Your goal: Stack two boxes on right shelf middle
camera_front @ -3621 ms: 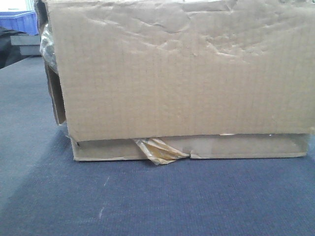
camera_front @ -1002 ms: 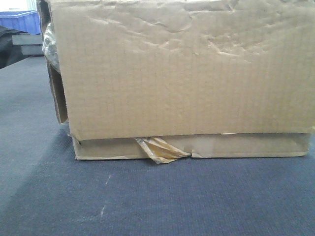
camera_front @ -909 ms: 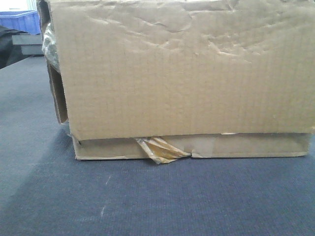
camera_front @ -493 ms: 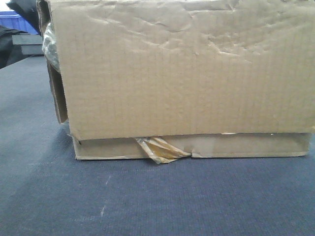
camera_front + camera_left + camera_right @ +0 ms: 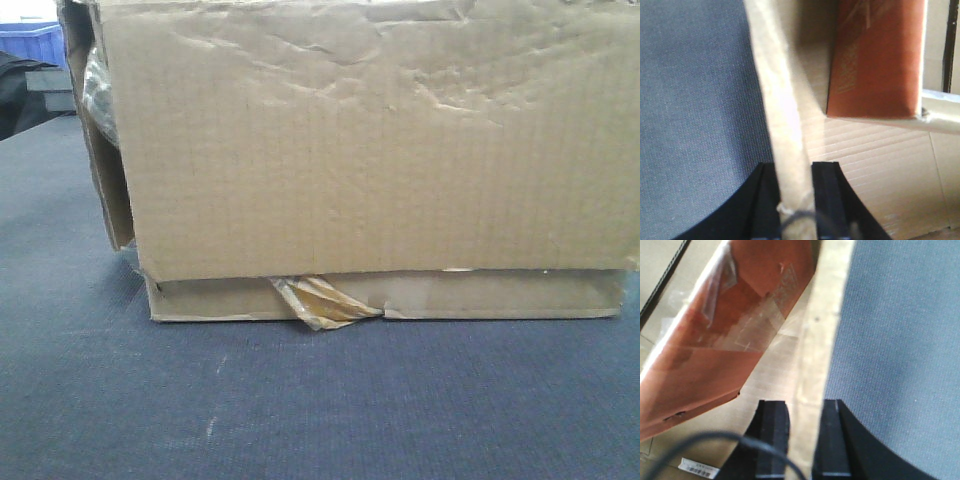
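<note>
1. Nearest, on the left wrist view: left gripper (image 5: pixel 792 200) nipped tight on one side wall of the large box (image 5: pixel 782 125), black pads flush to the cardboard on either face.
2. Same story on the right wrist view: right gripper (image 5: pixel 802 440) closed across the opposite wall, with a dark cable (image 5: pixel 715 440) looping in front.
3. Glimpsed past both walls: a red-brown carton (image 5: pixel 875 60) with clear tape, lying inside the large box.
4. And a change! Against half a second ago, large box nudged a touch left and up in the front view, with more of the left end flap showing. Its lower front wall shifted by a hair too.
5. Reading that as a judgement: both grips taken and the carry only just starting. Cannot tell whether anything is off the surface yet.
6. Large box resting directly on the table, torn yellowish tape (image 5: pixel 320 303) curling out at the front. Not shelved yet, then, but on the table top (image 5: pixel 300 410), with a grey shelf ledge in view far back left.
7. Surface: dark blue-grey, woven-looking, with a few pale scuffs near the front.
8. Far back left: a blue bin (image 5: pixel 35 45), uncovered again after a dark shape crossed it, a grey ledge (image 5: pixel 50 90) just below.
</note>
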Available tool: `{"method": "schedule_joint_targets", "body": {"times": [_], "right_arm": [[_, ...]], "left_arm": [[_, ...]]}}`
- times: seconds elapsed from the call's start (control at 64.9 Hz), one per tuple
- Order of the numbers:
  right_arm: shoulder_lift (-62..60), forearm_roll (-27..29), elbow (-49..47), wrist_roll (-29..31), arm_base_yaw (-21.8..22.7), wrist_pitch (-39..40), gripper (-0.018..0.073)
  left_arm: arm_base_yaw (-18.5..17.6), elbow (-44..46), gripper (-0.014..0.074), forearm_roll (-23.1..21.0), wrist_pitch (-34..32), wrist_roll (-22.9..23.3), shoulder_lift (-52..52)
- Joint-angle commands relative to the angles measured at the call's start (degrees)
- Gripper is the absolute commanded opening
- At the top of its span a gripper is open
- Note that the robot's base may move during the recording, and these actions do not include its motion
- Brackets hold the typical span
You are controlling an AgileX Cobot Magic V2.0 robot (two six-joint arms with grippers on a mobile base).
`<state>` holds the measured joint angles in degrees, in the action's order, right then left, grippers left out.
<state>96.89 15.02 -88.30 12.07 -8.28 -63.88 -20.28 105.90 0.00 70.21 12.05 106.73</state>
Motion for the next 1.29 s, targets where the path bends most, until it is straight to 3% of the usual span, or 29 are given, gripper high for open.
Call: {"method": "schedule_joint_targets", "body": {"times": [0.0, 0.231, 0.755, 1.279], "right_arm": [[-1.23, -0.76, -0.23, 0.47, 0.12, -1.87, -0.0153], [-8.04, -0.65, -0.23, 0.35, 0.12, -0.88, -0.0153], [-27.23, 2.75, -0.26, -0.59, 0.12, 9.36, -0.0153], [-29.20, 2.98, -0.26, -0.59, 0.12, 10.59, -0.0153]], "left_arm": [[-0.10, 0.12, -0.0111, 0.39, -0.24, 0.78, -2.61], [-0.10, 0.12, -0.0111, 3.89, -0.24, 3.01, -8.74], [-0.10, 0.12, -0.0111, 4.18, -0.24, 3.01, -26.69], [-0.10, 0.08, -0.0111, 4.29, -0.24, 3.01, -28.80]]}}
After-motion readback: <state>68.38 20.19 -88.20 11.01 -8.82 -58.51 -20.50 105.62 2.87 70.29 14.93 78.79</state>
